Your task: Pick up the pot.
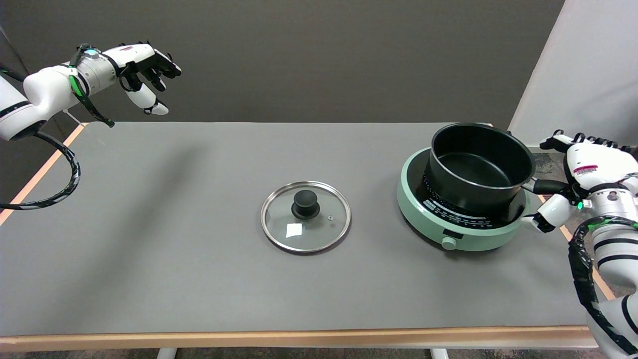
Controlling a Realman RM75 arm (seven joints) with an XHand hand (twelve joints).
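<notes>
pot [478,167] on cooker [461,237] – markings unreadable

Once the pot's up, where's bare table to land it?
Bare table left of the glass lid, along the near edge, and between lid and green cooker. Crowded far right: pot on cooker, right hand at its handle.

**Black pot, mint cooker, grey table**

Black pot [478,167] at three o'clock, sitting on a mint-green cooker [461,202] (black top, ring of white markings). Centre: clear glass lid [305,216], silver rim, black knob. Grey table [174,249], pale wood edging. White-and-black right hand [580,182], green light glowing.
</notes>
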